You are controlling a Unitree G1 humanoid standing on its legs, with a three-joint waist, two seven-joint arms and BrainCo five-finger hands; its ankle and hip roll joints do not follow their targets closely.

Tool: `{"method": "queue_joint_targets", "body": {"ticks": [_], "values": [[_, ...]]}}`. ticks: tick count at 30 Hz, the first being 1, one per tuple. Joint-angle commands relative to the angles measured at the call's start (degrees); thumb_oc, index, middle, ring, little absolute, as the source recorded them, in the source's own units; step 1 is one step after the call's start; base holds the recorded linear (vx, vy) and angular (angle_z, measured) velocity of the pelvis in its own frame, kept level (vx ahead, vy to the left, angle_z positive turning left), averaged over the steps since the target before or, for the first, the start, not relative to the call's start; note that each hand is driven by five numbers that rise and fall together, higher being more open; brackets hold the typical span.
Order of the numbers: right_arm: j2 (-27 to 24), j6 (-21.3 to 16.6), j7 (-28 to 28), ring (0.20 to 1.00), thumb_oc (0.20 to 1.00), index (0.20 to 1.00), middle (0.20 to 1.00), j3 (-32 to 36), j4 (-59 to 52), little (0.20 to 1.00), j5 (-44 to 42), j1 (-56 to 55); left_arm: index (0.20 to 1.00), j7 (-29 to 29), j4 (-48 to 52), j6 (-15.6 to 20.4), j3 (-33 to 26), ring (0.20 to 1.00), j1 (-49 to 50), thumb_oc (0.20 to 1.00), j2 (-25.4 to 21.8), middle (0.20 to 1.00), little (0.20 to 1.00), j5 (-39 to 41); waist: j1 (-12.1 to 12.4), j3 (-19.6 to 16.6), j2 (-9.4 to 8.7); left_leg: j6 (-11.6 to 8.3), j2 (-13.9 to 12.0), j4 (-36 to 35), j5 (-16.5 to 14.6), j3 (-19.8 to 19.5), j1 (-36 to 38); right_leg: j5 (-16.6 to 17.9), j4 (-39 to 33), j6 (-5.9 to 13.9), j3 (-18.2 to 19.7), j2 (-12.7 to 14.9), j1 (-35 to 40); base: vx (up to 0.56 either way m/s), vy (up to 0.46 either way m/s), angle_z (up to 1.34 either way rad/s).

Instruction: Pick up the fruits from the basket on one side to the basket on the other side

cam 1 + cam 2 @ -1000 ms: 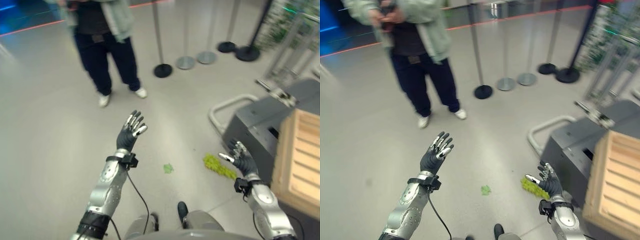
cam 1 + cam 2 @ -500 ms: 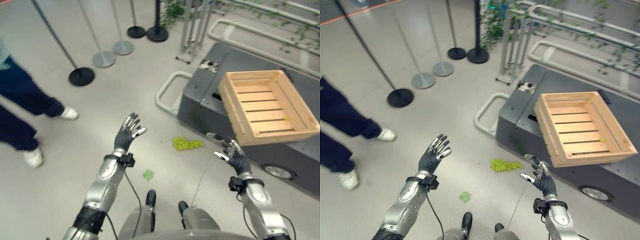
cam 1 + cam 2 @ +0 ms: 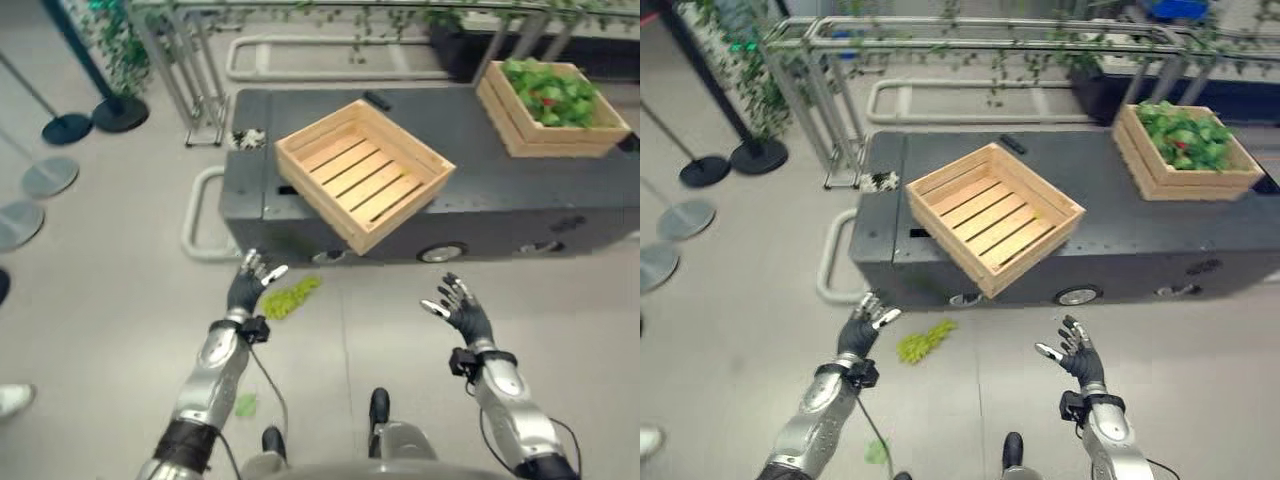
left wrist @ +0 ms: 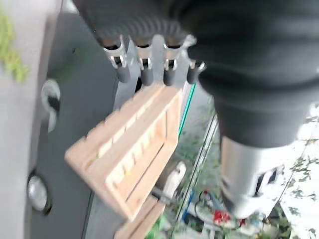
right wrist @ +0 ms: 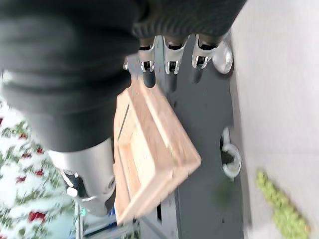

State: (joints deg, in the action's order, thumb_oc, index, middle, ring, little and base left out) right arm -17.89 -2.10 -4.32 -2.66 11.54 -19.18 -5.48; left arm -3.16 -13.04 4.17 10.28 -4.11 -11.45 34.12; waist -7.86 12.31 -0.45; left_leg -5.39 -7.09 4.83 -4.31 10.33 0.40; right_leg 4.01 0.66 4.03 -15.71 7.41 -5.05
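An empty wooden crate (image 3: 362, 170) sits tilted on a dark grey cart (image 3: 500, 205), one corner hanging over the cart's front edge. A second wooden crate (image 3: 565, 143), full of green leaves and red fruit, stands at the cart's far right. A bunch of green grapes (image 3: 290, 297) lies on the floor in front of the cart. My left hand (image 3: 248, 285) is raised, open and empty, just left of the grapes. My right hand (image 3: 460, 308) is also open and empty, raised over the floor below the cart's front. The right wrist view shows straight fingers (image 5: 169, 62), the empty crate (image 5: 149, 149) and the grapes (image 5: 281, 211).
The cart has a pale tubular handle loop (image 3: 195, 215) at its left end. Stanchion bases (image 3: 45, 175) stand on the floor at the left. A metal railing with plants (image 3: 190, 60) runs behind the cart. A green leaf (image 3: 244, 404) and a person's shoe (image 3: 12, 400) show lower left.
The camera has swung right: the person has slid out at the left, and the cart with both crates now lies straight ahead. Both hands stay raised and open.
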Motion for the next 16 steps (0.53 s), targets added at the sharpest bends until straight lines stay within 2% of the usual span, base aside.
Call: {"method": "queue_joint_targets", "body": {"ticks": [1, 2, 4, 5, 6, 7, 8, 10, 11, 12, 14, 16], "values": [[-0.8, -0.8, -0.2, 1.000, 1.000, 1.000, 1.000, -0.3, 2.9, 1.000, -1.6, 2.9, 1.000, 0.8, -3.8, 0.3, 0.3, 1.000, -1.2, 1.000, -0.5, 1.000, 1.000, 6.7, 0.0, -0.6, -0.41, 0.73, 1.4, 10.9, -6.9, -1.0, -4.1, -8.6, 2.2, 3.57, 2.5, 2.3, 0.0, 0.10, -0.121, -0.40], [-1.5, -0.6, 0.1, 1.000, 1.000, 1.000, 1.000, -1.1, 5.5, 1.000, -1.7, 4.0, 1.000, 1.5, -6.6, -0.2, 0.7, 1.000, -1.5, 1.000, -0.2, 1.000, 1.000, 7.0, 0.3, -0.3, -0.26, 0.14, 1.4, 16.0, -6.9, -2.1, -4.7, -9.2, 1.8, 2.81, 3.3, 1.5, 0.9, 0.10, -0.164, -0.51], [-2.5, 0.2, 0.2, 1.000, 1.000, 1.000, 1.000, -3.0, 11.5, 1.000, -1.1, 5.7, 1.000, 2.4, -13.7, -1.1, 0.5, 1.000, -2.8, 1.000, 0.4, 1.000, 1.000, 7.1, 1.2, 1.3, -0.11, -1.06, 2.5, 27.8, -4.4, -5.8, -7.6, -10.4, 1.7, 0.72, 4.1, 0.2, 3.2, 0.08, -0.189, -0.55], [-2.8, 0.6, 0.1, 1.000, 1.000, 1.000, 1.000, -3.5, 13.1, 1.000, -1.1, 6.2, 1.000, 1.9, -16.6, -1.0, 0.0, 1.000, -3.5, 1.000, 0.9, 1.000, 1.000, 6.8, 1.7, 2.3, -0.13, -1.74, 3.6, 31.2, -2.8, -8.7, -8.5, -10.7, 1.5, 0.12, 4.6, -0.2, 4.5, 0.06, -0.116, -0.49], [-2.8, 0.8, 0.1, 1.000, 1.000, 1.000, 1.000, -4.2, 16.7, 1.000, -1.1, 7.0, 1.000, 1.0, -20.5, -0.7, -0.3, 1.000, -4.1, 1.000, 1.4, 1.000, 1.000, 5.3, 2.1, 2.7, -0.18, -1.85, 5.2, 32.4, -2.7, -10.9, -8.8, -10.9, 1.4, -0.25, 5.4, -0.4, 5.0, 0.07, -0.036, -0.52], [-2.9, 1.5, -0.5, 1.000, 1.000, 1.000, 1.000, -5.2, 21.4, 1.000, 0.4, 8.5, 1.000, 0.2, -25.4, -1.1, -0.2, 1.000, -4.9, 1.000, 2.0, 1.000, 1.000, 2.8, 2.6, 2.7, 0.06, -1.64, 7.0, 30.9, -3.5, -13.1, -9.2, -11.3, 1.4, -0.21, 6.8, -0.5, 5.3, 0.07, 0.019, -0.43], [-2.7, 1.8, -0.4, 1.000, 1.000, 1.000, 1.000, -5.7, 24.0, 1.000, 0.5, 9.5, 1.000, 0.3, -28.1, -1.2, -0.3, 1.000, -5.2, 1.000, 2.3, 1.000, 1.000, 1.2, 2.4, 2.4, 0.42, -1.37, 7.0, 28.1, -2.9, -13.8, -9.3, -11.5, 1.4, 0.00, 7.8, -0.4, 5.3, 0.09, 0.075, -0.67], [-2.2, 2.2, -0.5, 1.000, 1.000, 1.000, 1.000, -6.5, 32.1, 1.000, 1.5, 10.3, 1.000, -0.3, -38.6, -1.5, -0.8, 1.000, -6.1, 1.000, 2.7, 1.000, 1.000, -3.0, 2.2, 1.6, 1.19, -1.86, 3.6, 22.5, -1.2, -14.3, -8.6, -12.2, 1.6, 0.54, 9.1, -0.6, 5.7, 0.12, 0.087, -0.64], [-1.7, 2.1, -0.9, 1.000, 1.000, 1.000, 1.000, -6.8, 38.3, 1.000, 2.0, 11.7, 1.000, -0.8, -44.9, -1.7, -0.4, 1.000, -7.6, 1.000, 3.0, 1.000, 1.000, -7.5, 2.2, 1.2, 1.66, -2.37, 1.0, 16.9, -0.4, -13.8, -8.3, -12.9, 1.5, 1.03, 9.3, -0.8, 6.0, 0.16, 0.073, -0.42], [-1.3, 2.2, -1.1, 1.000, 1.000, 1.000, 1.000, -6.8, 42.1, 1.000, 2.2, 12.6, 1.000, -1.0, -48.4, -2.3, -0.9, 1.000, -8.2, 1.000, 3.6, 1.000, 1.000, -7.8, 2.4, 0.6, 2.35, -2.38, -0.1, 11.4, 0.6, -13.7, -8.5, -13.3, 1.3, 1.19, 9.2, -1.5, 6.6, 0.18, 0.046, -0.25], [-0.8, 2.7, -0.5, 1.000, 1.000, 1.000, 1.000, -7.2, 51.0, 1.000, 3.6, 13.5, 1.000, -0.5, -55.3, -3.3, 0.4, 1.000, -9.2, 1.000, 4.0, 1.000, 1.000, -15.5, 2.5, 0.3, 3.53, -2.69, 0.0, 5.3, 2.3, -13.7, -6.1, -13.6, 1.7, 1.14, 8.5, -2.7, 7.9, 0.16, 0.011, -0.02], [0.2, 3.3, -0.5, 1.000, 1.000, 1.000, 1.000, -6.1, 57.5, 1.000, 5.0, 14.4, 1.000, -0.7, -59.3, -4.0, 0.5, 1.000, -9.2, 1.000, 4.0, 1.000, 1.000, -20.2, 2.6, -0.2, 3.07, -3.07, 2.2, 8.3, 0.7, -15.8, -5.3, -13.7, 1.0, 1.10, 8.2, -1.8, 9.3, 0.13, 0.021, 0.12]]}}
